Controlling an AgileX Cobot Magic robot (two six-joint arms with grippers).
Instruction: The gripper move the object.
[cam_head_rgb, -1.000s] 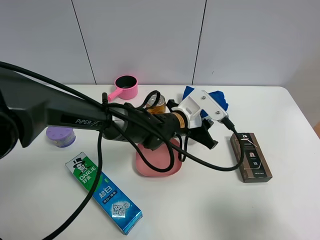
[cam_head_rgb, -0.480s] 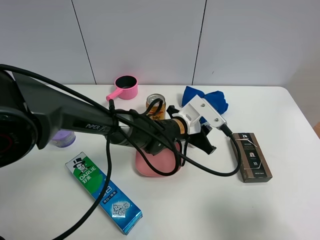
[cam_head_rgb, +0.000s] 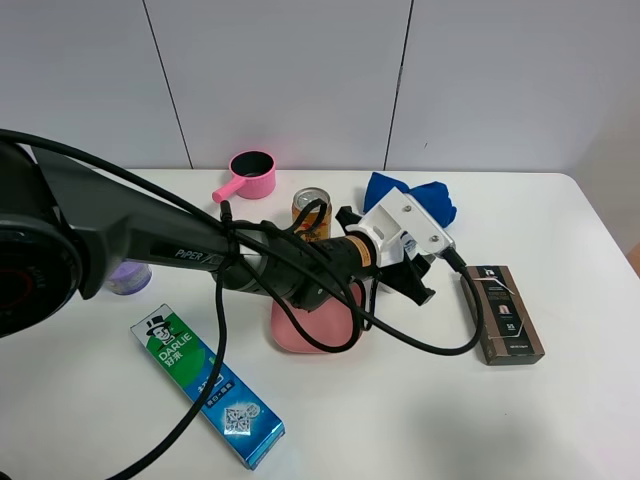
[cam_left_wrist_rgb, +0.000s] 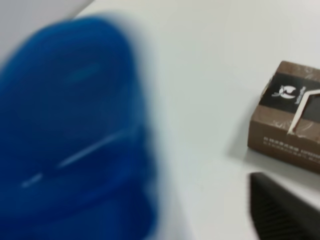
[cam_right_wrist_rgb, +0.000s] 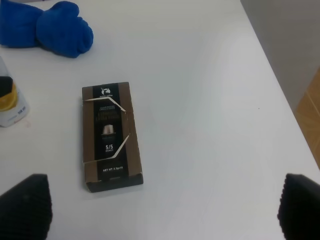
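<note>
My left gripper (cam_head_rgb: 417, 282), black with a white bracket and looping cables, reaches across the middle of the table, past the pink plate (cam_head_rgb: 310, 335). In the left wrist view a blurred blue cap (cam_left_wrist_rgb: 75, 130) fills the near side. One black finger (cam_left_wrist_rgb: 285, 210) stands apart from it, with bare table between; the other finger is hidden. In the right wrist view the white bottle's base with its yellow label (cam_right_wrist_rgb: 10, 102) stands at the frame edge. The arm hides the bottle in the exterior view. My right gripper (cam_right_wrist_rgb: 165, 202) is open and empty above the table.
A brown box (cam_head_rgb: 503, 313) lies right of the left gripper, also in the right wrist view (cam_right_wrist_rgb: 111, 137). A blue cloth (cam_head_rgb: 432, 197), gold can (cam_head_rgb: 312, 210) and pink cup (cam_head_rgb: 252, 173) stand behind. A toothpaste box (cam_head_rgb: 207, 385) and purple pot (cam_head_rgb: 128, 277) are at the left.
The left gripper has shifted slightly lower, uncovering more of the gold can behind it. Over the last half second it has barely moved.
</note>
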